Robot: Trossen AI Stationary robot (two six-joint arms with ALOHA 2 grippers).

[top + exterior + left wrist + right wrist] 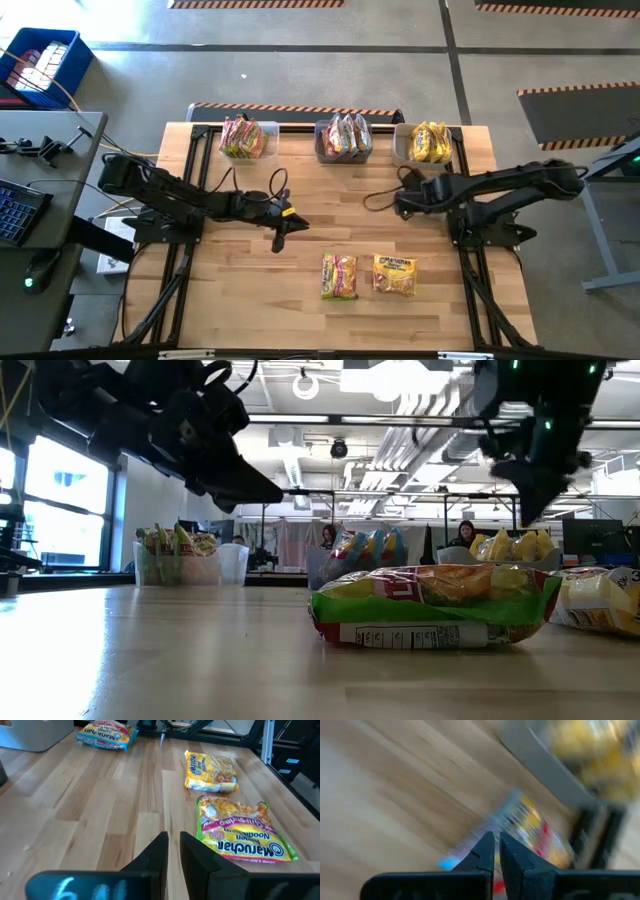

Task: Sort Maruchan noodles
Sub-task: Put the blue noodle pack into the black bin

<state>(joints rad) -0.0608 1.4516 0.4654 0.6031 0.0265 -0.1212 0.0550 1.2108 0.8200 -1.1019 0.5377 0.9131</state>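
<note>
Two Maruchan noodles packets lie flat on the table near its front: a green-edged one and a yellow one. A third packet, with a blue end, lies by the right bin. My left gripper hangs left of the green-edged packet, above the wood, fingers a narrow slit apart with nothing between them. My right gripper is shut and points down over the blue-ended packet. Whether it touches that packet, I cannot tell.
Three bins stand along the far edge: the left with green-red packets, the middle with pink ones, the right with yellow ones. Bare wood lies between the two arms. Black cables loop near each wrist.
</note>
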